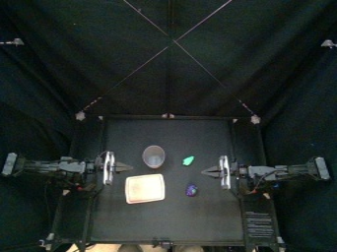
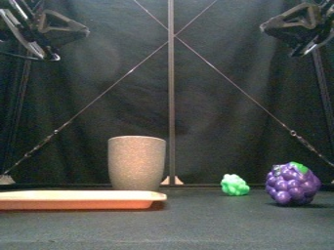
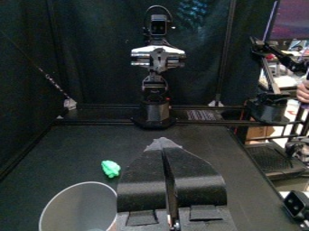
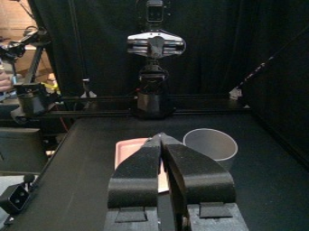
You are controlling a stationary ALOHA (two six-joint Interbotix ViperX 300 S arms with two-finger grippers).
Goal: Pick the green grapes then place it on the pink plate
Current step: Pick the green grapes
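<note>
The small green grapes point(image 1: 190, 158) lie on the black table right of centre, behind the purple grapes; in the front view the green grapes point(image 2: 235, 185) sit low and small. The pink plate point(image 1: 145, 188) lies flat at front left, and in the front view the pink plate point(image 2: 78, 199) has nothing on it. My left gripper point(image 1: 110, 169) hangs at the table's left side, shut and holding nothing. My right gripper point(image 1: 211, 173) hangs at the right side, also shut with nothing in it. Both are raised well above the table. The green grapes point(image 3: 111, 168) also show in the left wrist view.
A tall grey speckled cup point(image 1: 154, 155) stands behind the plate, left of the green grapes. A bunch of purple grapes point(image 1: 192, 190) lies right of the plate, nearer the front edge. The cup point(image 2: 136, 162) is much taller than the toys.
</note>
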